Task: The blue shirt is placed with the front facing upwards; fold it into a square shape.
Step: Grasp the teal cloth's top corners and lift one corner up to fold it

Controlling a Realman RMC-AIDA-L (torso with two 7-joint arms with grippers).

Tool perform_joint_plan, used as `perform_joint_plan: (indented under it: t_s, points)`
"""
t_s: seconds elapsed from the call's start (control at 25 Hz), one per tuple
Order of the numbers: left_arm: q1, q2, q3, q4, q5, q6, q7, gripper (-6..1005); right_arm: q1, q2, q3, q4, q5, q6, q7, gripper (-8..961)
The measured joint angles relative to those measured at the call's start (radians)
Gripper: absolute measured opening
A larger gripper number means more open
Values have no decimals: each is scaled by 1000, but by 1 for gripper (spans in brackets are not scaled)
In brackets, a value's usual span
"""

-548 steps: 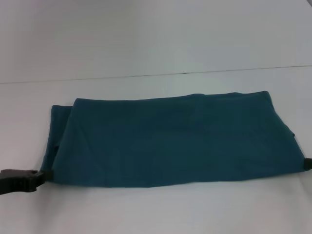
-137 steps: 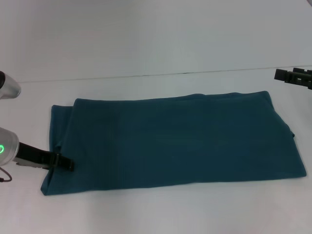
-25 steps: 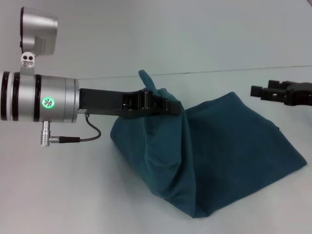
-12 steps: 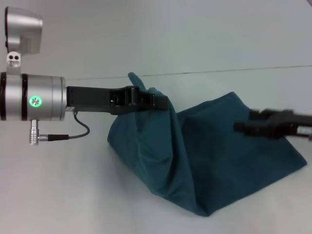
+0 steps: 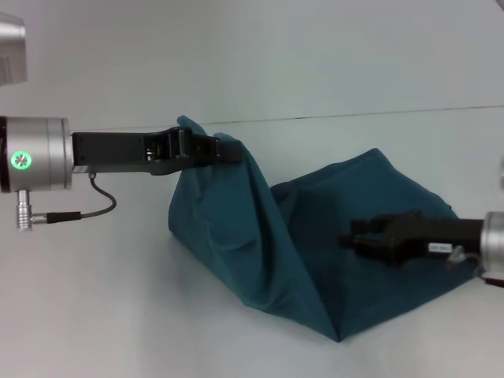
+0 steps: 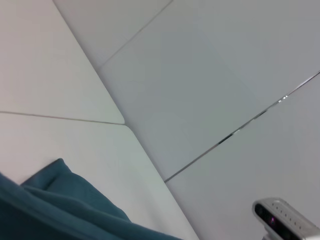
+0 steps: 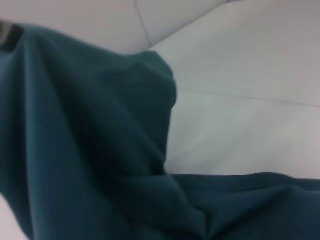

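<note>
Holding one end of the blue shirt (image 5: 315,244) in the air, our left hand (image 5: 224,150) sat at the upper left of centre in the head view, its fingers pinched on a bunched fold of the fabric. From that pinch the cloth hung as a steep, creased drape to the desk (image 5: 118,315), and its lowest point touched the surface at the lower middle of the frame. The remainder of the shirt lay across the right half of the desk, rising to a soft ridge at centre right.

Our right hand (image 5: 352,240) reached in from the right edge of the frame, low over the lying part of the shirt, and its dark tip was in front of the fabric at centre right. Its fingers were spread.

In the left wrist view the teal cloth (image 6: 60,210) filled the lower left corner. In the right wrist view the shirt (image 7: 85,145) covered most of the frame.
</note>
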State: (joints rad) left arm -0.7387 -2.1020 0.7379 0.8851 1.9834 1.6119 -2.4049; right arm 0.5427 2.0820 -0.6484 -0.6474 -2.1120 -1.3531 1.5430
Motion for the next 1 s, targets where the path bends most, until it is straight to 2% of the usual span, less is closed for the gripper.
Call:
perform_joint_plan:
  t_s: [0.16,0.36,0.44,0.68,1.0]
  points:
    - [6,3,-12,1,-3,12,8,31,41,4,-35,83,6,60,-46,566]
    - [7,14,-16,2,-8,16,12,31,105,12,-78,195,6,138,-109,317]
    - [6,18,-16,1,-15,17,16,31,133,13,-100,231,6,162,-119,91]
    - [6,25,-27,-3,-17,18,23,31,195,18,-134,291,7,189,-143,-1]
    - [2,29,-28,-3,-17,19,35,32,264,21,-174,333,8,228,-143,0]
